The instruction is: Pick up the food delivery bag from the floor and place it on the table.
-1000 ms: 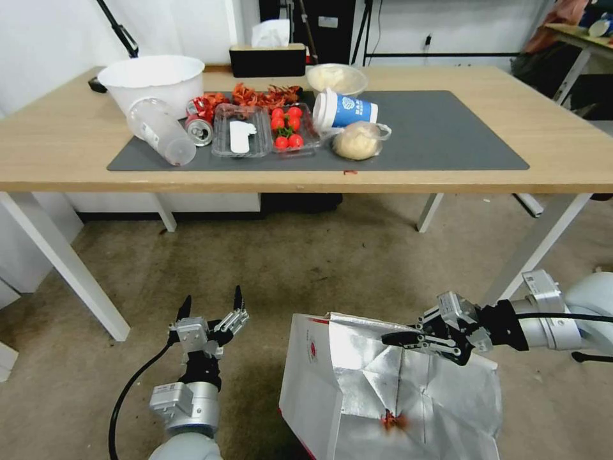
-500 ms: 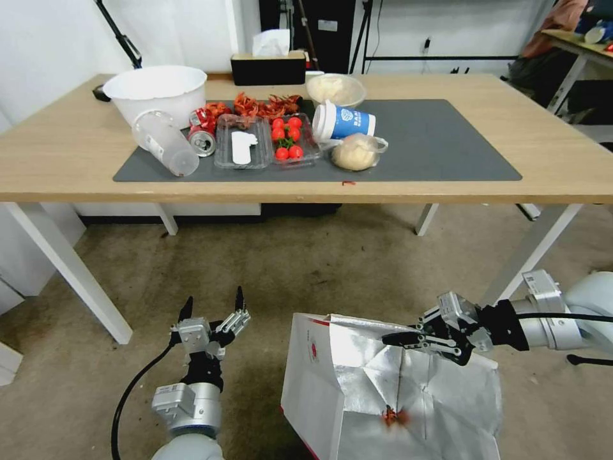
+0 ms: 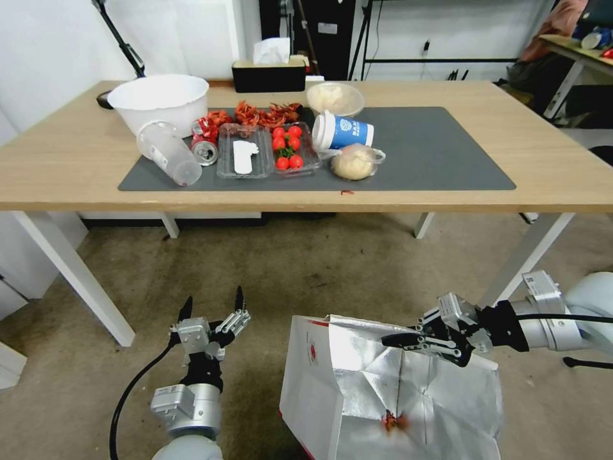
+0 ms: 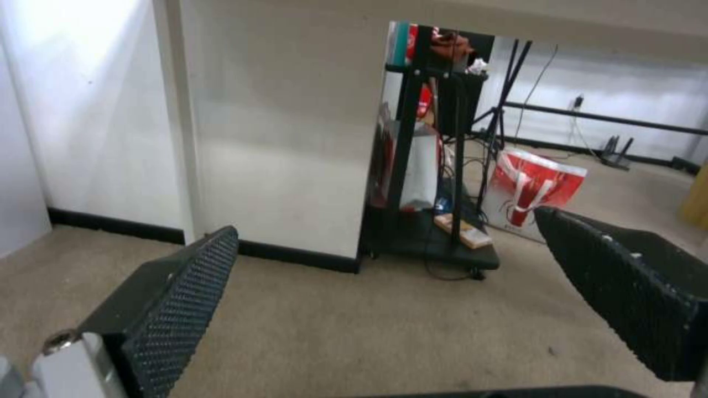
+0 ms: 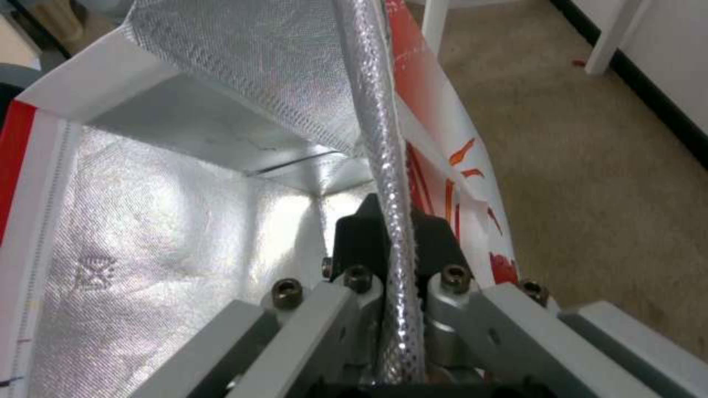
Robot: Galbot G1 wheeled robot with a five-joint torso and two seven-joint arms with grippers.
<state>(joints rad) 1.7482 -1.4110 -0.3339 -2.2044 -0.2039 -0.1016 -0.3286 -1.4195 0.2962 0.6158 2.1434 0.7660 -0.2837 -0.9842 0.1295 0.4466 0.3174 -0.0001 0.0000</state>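
The whole robot has shifted: the table (image 3: 76, 185) now sits lower in frame. At lower centre, the food delivery bag (image 3: 357, 390), white with crinkled silver foil lining, red trim and a small red logo, gapes open, its rim pinched by the right gripper (image 3: 399, 340). At lower left, the left gripper (image 3: 211, 305) hangs spread wide.

1 bag (image 3: 357, 383), 1 table (image 3: 64, 166), 2 bowls (image 3: 158, 102)

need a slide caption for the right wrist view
Right gripper shut on the foil-lined rim of the open food delivery bag, carpet floor alongside.
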